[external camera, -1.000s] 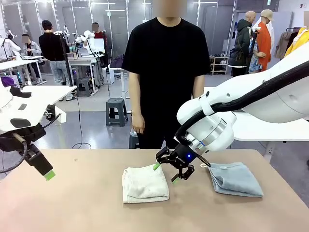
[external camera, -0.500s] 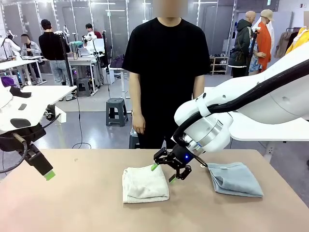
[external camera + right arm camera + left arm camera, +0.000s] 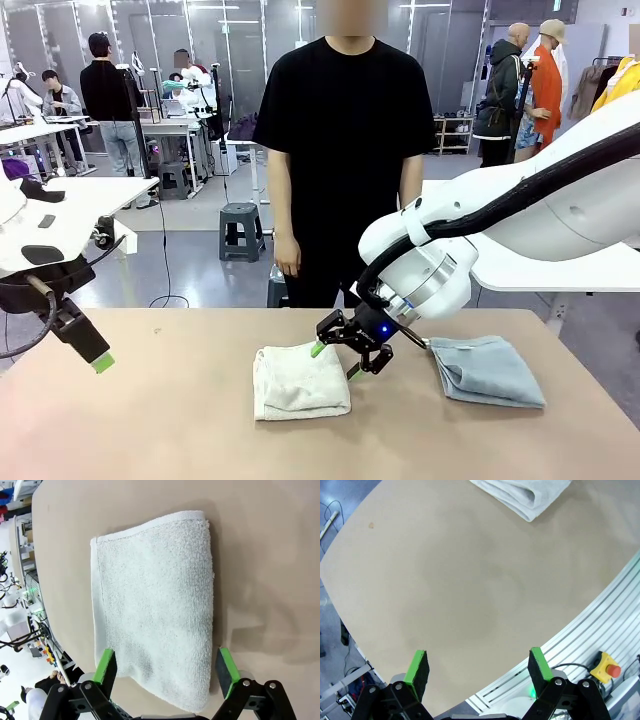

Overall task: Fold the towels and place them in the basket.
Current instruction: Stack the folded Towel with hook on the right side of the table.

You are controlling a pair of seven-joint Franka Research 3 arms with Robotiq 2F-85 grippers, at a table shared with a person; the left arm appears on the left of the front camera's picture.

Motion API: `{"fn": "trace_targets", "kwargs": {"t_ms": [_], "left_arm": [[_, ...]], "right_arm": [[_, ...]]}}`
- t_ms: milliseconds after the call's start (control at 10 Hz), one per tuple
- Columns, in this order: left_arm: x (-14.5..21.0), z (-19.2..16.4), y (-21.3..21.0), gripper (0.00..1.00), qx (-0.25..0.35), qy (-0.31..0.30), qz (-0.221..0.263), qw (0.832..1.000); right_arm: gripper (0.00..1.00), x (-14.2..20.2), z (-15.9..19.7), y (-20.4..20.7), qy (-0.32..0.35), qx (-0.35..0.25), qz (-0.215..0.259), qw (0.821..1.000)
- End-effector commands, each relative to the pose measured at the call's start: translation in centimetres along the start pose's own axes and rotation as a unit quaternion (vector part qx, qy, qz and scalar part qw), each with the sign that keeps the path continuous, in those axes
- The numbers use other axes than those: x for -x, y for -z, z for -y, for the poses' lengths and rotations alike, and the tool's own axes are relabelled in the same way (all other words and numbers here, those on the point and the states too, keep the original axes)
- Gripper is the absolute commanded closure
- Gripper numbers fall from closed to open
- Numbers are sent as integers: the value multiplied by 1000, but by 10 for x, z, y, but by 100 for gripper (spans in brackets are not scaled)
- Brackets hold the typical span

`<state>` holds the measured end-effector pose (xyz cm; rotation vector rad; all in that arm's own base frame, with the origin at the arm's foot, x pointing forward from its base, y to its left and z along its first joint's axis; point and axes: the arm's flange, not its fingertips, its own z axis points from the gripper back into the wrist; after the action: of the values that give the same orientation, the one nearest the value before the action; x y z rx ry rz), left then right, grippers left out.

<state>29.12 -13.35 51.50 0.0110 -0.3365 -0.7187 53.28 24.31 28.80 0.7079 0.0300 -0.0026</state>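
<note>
A folded cream towel (image 3: pixel 299 380) lies on the tan table (image 3: pixel 180 420) in front of the person. In the right wrist view this cream towel (image 3: pixel 155 615) lies flat below the camera. My right gripper (image 3: pixel 334 361) hangs open just above the towel's right edge, and its green pads (image 3: pixel 224 672) straddle the near end of the cloth. A folded pale blue-grey towel (image 3: pixel 487 370) lies to the right of it. At the table's left edge my left gripper (image 3: pixel 95 355) is open and holds nothing; its view has bare tabletop and a corner of the cream towel (image 3: pixel 522 495). The basket is out of view.
A person in a black shirt (image 3: pixel 340 150) stands at the far side with arms hanging down. A rail with a yellow stop button (image 3: pixel 605 667) runs along the table's near edge. Other tables and people are far behind.
My right gripper has shifted a little left and lower, closer over the cream towel's right edge. The left arm and both towels stay where they were.
</note>
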Motion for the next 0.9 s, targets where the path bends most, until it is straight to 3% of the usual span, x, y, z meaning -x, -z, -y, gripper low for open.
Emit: {"fn": "trace_targets", "kwargs": {"t_ms": [0, 700, 800], "left_arm": [[1, 2, -1, 0, 3, -8, -4, 1000], [1, 2, -1, 0, 3, -8, -4, 1000], [1, 2, -1, 0, 3, -8, -4, 1000]], "right_arm": [[0, -4, 2, 9, -17, -15, 7, 1000], [0, -6, -3, 27, -40, -11, -4, 999], [32, -5, -3, 25, -42, -11, 0, 999]]}}
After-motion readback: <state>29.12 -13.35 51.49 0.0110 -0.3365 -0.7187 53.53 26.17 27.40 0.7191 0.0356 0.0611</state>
